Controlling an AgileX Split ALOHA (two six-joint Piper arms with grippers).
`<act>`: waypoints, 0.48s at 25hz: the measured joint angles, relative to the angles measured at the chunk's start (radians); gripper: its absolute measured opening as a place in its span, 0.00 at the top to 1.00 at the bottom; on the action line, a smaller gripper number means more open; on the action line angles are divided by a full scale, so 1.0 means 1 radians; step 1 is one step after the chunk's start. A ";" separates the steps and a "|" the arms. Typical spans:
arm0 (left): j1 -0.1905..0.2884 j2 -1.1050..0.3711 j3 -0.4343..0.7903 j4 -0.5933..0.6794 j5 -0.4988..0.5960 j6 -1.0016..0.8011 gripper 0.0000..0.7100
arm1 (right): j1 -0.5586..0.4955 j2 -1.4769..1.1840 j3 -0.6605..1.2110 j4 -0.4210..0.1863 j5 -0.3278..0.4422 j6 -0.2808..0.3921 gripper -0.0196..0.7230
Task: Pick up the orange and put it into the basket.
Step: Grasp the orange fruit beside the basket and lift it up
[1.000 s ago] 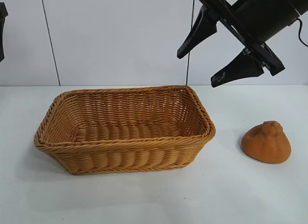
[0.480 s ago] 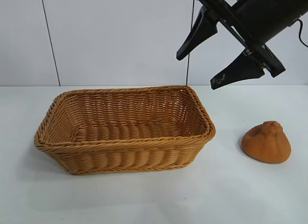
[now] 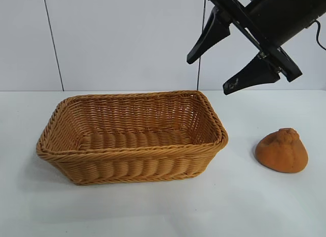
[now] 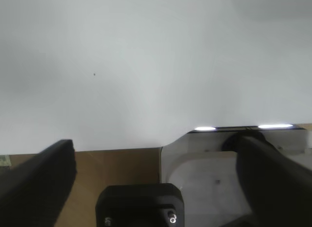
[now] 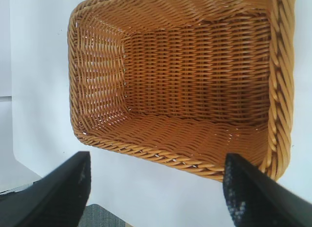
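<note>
Basket [image 3: 132, 137] sits left of centre on the table [image 3: 244, 206], open side up and with nothing in it that I can see; my right wrist view looks straight down into its bare weave. My left gripper [image 4: 156, 188] is out of the exterior view, and its wrist camera shows its fingers spread wide over a blank surface, well away from the work, but it is still moving. My right gripper [image 3: 232, 53] hangs high above the table, over the basket's right end, jaws spread wide and holding nothing. Farthest right, the orange [image 3: 282, 150] rests on the table, flat side down and knobbed top up, clear of the basket and apart from the gripper. Nothing is grasped yet, so I judge the task barely begun: I have to swing right, drop, and close on the fruit. My worry is the shape. The dome slopes, so if I close too high the pads could slide up the rough skin and squeeze it out, or nudge it off toward the table's right edge. Coming down off-centre would have one finger land on the top. On the carry back, too low a path could clip the braided rim and shove the basket.
</note>
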 joint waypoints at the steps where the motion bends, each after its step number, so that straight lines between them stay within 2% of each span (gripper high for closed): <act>1: 0.000 -0.049 0.030 0.001 -0.015 0.000 0.10 | 0.000 0.000 0.000 0.000 0.000 0.000 0.28; 5: 0.000 -0.274 0.111 0.001 -0.065 0.001 0.10 | 0.000 0.000 0.000 0.000 0.000 0.000 0.28; 12: 0.000 -0.554 0.117 0.002 -0.084 0.001 0.10 | 0.000 0.000 0.000 -0.001 0.001 0.000 0.28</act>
